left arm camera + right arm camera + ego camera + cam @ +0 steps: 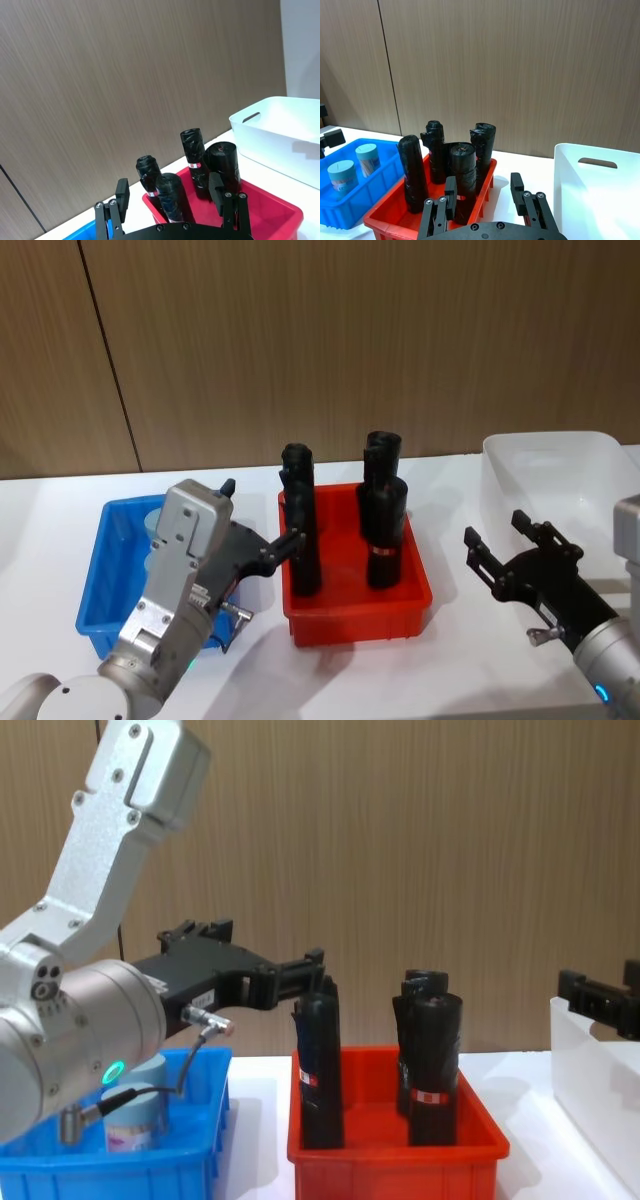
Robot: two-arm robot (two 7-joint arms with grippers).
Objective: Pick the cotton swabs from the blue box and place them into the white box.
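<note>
Black left claw (169, 190) agape beside blue box (95, 580), right claw (494, 527) agape beside white box

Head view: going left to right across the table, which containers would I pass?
Blue box → red bin holding black rolls → white box.

Table (400, 680): white, flat top. I count three bins standing directly on it, in a rough row from the robot's left to its right. The blue box (95, 580) is on the left and the red bin (355, 625) in the middle, with a narrow strip of table between them. The white box (497, 490) is on the right, set farther back across a wider gap. All three sit upright, open side up.
</note>
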